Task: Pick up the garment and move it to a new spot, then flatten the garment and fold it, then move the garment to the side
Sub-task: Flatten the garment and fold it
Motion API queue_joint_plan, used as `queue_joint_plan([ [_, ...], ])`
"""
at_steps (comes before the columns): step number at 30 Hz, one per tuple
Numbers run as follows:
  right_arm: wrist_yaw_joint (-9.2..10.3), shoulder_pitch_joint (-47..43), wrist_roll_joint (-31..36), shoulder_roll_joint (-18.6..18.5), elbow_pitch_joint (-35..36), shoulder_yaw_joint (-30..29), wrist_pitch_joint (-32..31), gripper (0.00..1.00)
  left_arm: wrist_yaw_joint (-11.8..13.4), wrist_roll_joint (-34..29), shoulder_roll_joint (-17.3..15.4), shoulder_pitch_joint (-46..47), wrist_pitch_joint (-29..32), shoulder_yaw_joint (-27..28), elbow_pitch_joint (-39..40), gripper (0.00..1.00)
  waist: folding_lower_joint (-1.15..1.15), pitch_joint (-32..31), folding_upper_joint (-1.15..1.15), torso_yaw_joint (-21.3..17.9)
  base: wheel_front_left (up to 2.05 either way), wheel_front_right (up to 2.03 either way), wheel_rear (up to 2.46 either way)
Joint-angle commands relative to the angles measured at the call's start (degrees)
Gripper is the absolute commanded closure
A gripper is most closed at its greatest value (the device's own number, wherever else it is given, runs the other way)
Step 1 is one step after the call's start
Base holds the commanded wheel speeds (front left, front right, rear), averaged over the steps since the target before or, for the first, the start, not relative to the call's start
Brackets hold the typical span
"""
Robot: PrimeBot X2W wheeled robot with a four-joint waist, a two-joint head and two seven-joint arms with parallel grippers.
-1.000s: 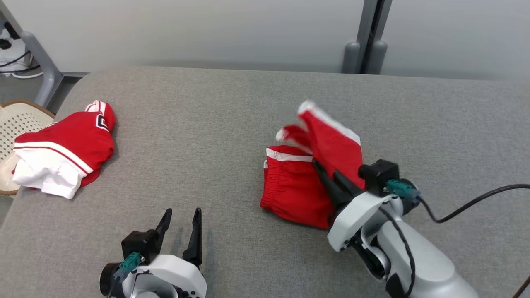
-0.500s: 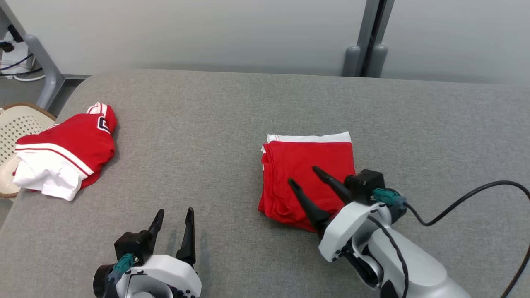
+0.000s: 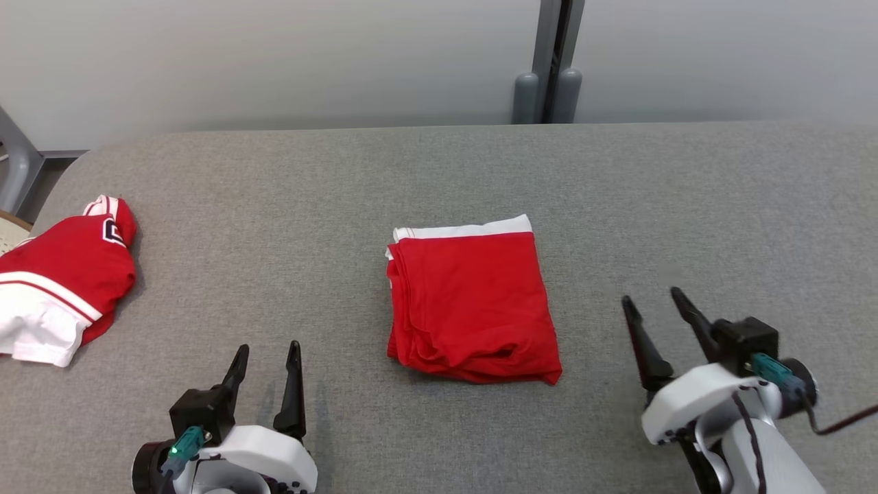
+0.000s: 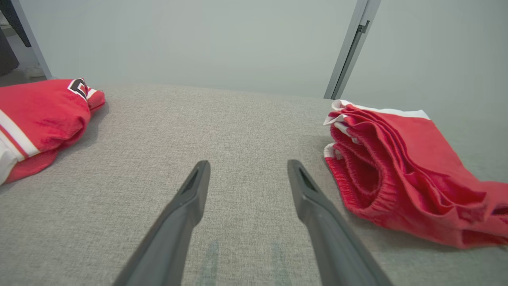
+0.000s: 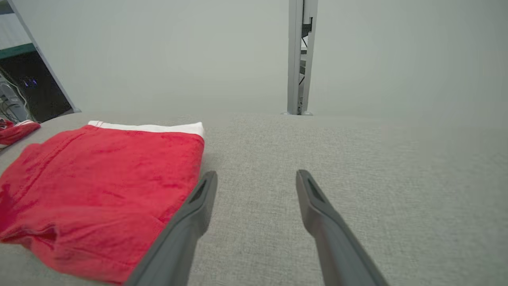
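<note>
Fold looks done: garment (image 3: 473, 302) has been released by right gripper (image 3: 650, 296), now pulled back toward the right edge, fingers apart, nothing held. Garment is left folded mid-way on the surface (image 3: 274, 178). Left gripper (image 3: 268, 346) also apart, empty, at near edge. Only the move aside is judged outstanding. Basket (image 3: 7, 219) sliver past left edge; contents not visible.

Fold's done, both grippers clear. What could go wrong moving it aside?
1. The folded garment has loose stacked layers along its left edge and a bunched near edge. Pinching only the top layer could pull the fold open.
2. A red-and-white garment lies at the table's left end, so sliding that way could run into it.
</note>
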State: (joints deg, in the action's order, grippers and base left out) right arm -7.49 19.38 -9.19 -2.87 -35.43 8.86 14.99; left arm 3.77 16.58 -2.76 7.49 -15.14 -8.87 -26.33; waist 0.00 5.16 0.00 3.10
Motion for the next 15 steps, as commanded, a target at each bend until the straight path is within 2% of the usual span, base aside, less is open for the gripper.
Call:
queue_joint_plan([
  [1, 0.00, -1.5, 1.3, -0.2, 1.0, -1.7, 0.3, 0.00, 0.1, -0.5, -0.3, -0.4, 0.0, 0.6, 0.4, 0.00, 0.00, -0.1, 0.00, -0.4, 0.00, 0.00, 0.00],
  [6, 0.00, -5.2, 2.9, -0.1, 3.4, -5.4, 0.2, 0.00, 0.1, -2.1, -0.3, -1.6, 0.0, 1.9, 0.8, 0.00, 0.00, -0.9, 0.00, -1.0, 0.00, 0.00, 0.00],
  [15, 0.00, -8.8, 1.3, -0.2, 5.6, -5.9, 0.2, 0.00, -0.2, -4.0, -0.3, -4.5, 0.0, 3.7, 2.1, 0.00, 0.00, -2.7, 0.00, -2.0, 0.00, 0.00, 0.00],
])
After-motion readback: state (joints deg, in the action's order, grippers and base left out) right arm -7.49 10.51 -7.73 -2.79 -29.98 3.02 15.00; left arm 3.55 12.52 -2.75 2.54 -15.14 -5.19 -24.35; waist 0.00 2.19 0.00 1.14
